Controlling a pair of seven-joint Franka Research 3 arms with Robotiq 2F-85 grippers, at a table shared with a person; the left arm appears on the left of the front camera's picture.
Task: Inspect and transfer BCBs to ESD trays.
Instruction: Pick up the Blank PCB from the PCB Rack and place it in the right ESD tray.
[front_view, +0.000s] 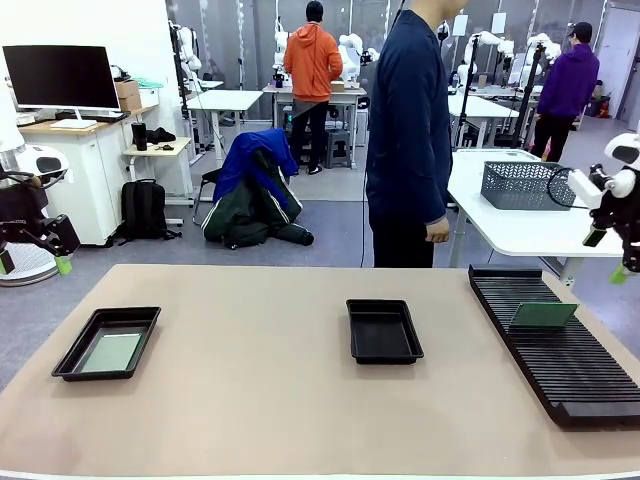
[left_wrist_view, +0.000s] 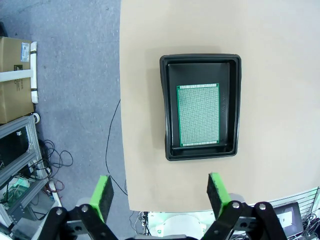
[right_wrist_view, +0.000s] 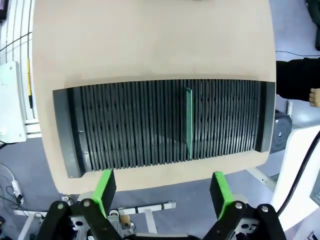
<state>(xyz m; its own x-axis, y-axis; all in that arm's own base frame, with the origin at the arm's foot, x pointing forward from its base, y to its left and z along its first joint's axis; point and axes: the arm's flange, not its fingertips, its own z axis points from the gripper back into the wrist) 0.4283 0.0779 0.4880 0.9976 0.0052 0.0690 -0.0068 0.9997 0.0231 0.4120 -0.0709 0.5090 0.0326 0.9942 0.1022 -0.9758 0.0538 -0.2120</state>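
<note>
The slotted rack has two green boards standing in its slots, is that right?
Not quite. The slotted rack has one green board standing in its slots, not two; the right wrist view shows it plainly.

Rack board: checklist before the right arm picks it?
1. Right hand open: ok.
2. Board stands upright in one slot of the rack, alone: ok.
3. Middle tray empty to receive it: ok.
4. Person's hand off the rack: ok.
5. Left hand open, away over the left tray: ok.
6. Board face free of defects: cannot tell.
</note>
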